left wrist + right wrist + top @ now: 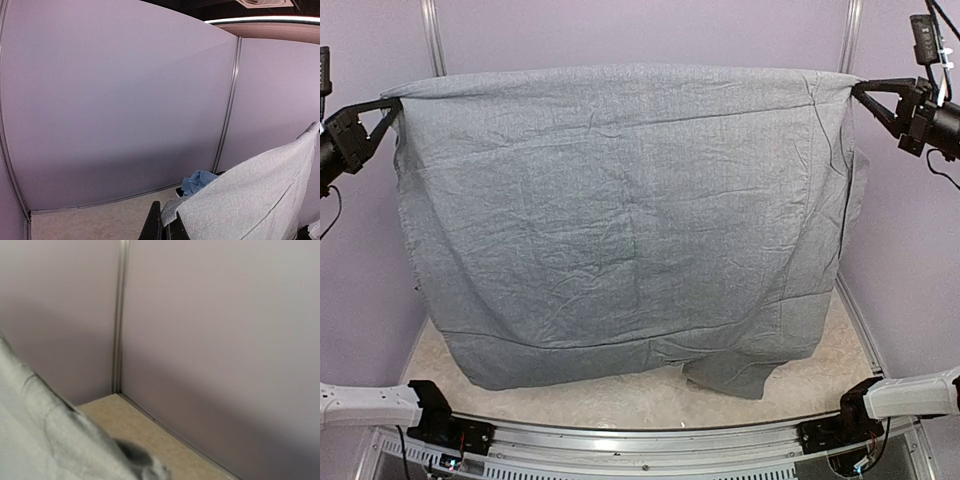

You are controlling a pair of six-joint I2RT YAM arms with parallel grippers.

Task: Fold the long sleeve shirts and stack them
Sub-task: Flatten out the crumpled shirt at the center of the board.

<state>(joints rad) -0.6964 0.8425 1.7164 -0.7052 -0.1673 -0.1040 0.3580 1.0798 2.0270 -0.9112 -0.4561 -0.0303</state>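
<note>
Top view: slate grey shirt (620, 220) held up and spread wide as a hanging sheet, filling most of the frame; top edge runs nearly straight from 10 o'clock to 2 o'clock

Left arm (345, 135) reaches in from 9 o'clock; left jaws clenched on the shirt's upper corner at 10 o'clock; cloth taut there

Right arm (930, 115) reaches in from 3 o'clock; right jaws clenched on the opposite upper corner at 2 o'clock; a narrow strip of cloth hangs down just under that corner along the 3 o'clock side

Cloth creased all over, one long horizontal fold line near the top; lower edge uneven, a longer flap drooping toward 5 o'clock; whether that flap touches the tabletop (570, 400) I cannot tell

Collar, pockets and label not visible from this side

Left wrist view: grey shirt (250, 200) rises from the dark jaws at 6 o'clock up toward 3 o'clock, edge pinched between the jaws; light blue shirt (197, 181) lies crumpled beyond it, near the foot of the purple wall (125, 100), partly hidden by the grey cloth

Right wrist view: grey shirt (40, 440) fills the 7 o'clock corner, blurred; jaws themselves not distinguishable here; beige tabletop (150, 435) and wall corner behind
</note>
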